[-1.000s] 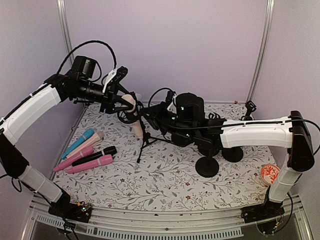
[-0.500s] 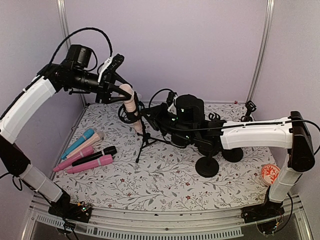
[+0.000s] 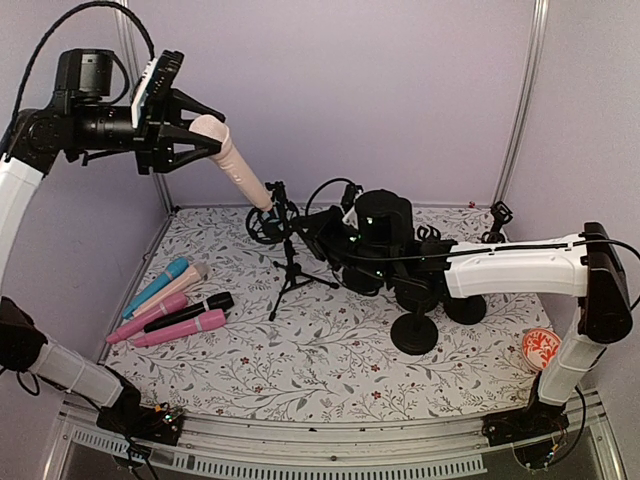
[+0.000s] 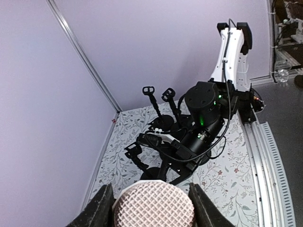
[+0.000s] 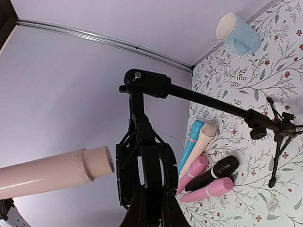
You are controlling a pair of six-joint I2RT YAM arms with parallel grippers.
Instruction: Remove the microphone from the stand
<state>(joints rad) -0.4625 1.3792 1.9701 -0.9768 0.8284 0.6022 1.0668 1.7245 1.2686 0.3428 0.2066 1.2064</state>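
My left gripper is shut on a beige microphone and holds it high at the back left, its tail end just above the stand's clip. Its mesh head fills the bottom of the left wrist view between my fingers. Its tail end shows free of the clip in the right wrist view. The black tripod stand stands mid-table. My right gripper is shut on the stand's clip holder.
Several microphones, blue, beige, pink and black, lie at the left. Four round black stand bases sit at the right. A blue mug lies at the back. An orange disc lies at the right edge.
My left gripper has risen and pulled back to the left with the beige microphone, drawing it up out of the stand's clip. The right arm has held still.
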